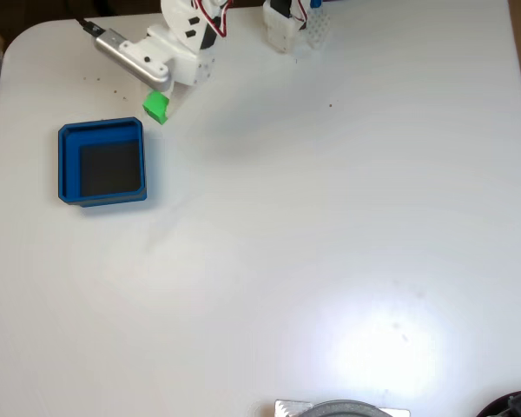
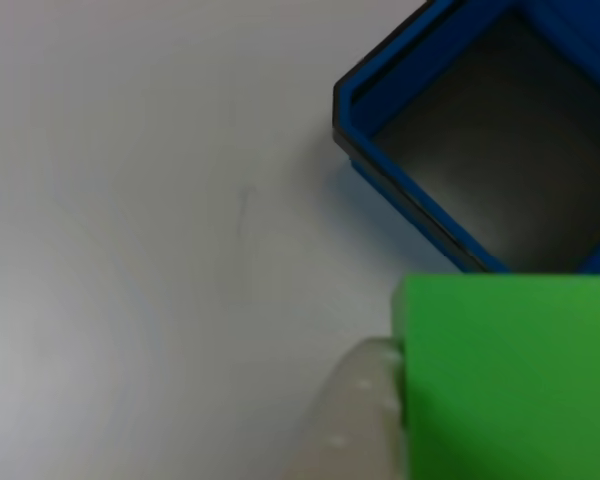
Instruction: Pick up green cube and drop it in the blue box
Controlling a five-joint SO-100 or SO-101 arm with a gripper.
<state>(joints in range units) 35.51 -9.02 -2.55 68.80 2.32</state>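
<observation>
The green cube (image 1: 156,107) is seen in the fixed view at the tip of the hand (image 1: 159,97), just beyond the upper right corner of the blue box (image 1: 102,162) and outside its walls. Whether the cube is lifted or resting on the table (image 1: 330,243) cannot be told there. In the other view the green cube (image 2: 510,375) is shown large and blurred at the lower right, with a pale finger (image 2: 355,420) pressed against its left face; the hand appears clamped on the cube, though the second finger is hidden. The blue box (image 2: 400,195) is seen in that view at the upper right, its near corner turned toward the cube, its dark floor bare. The white arm (image 1: 178,48) is seen reaching in from the top edge of the fixed view, over the white table.
</observation>
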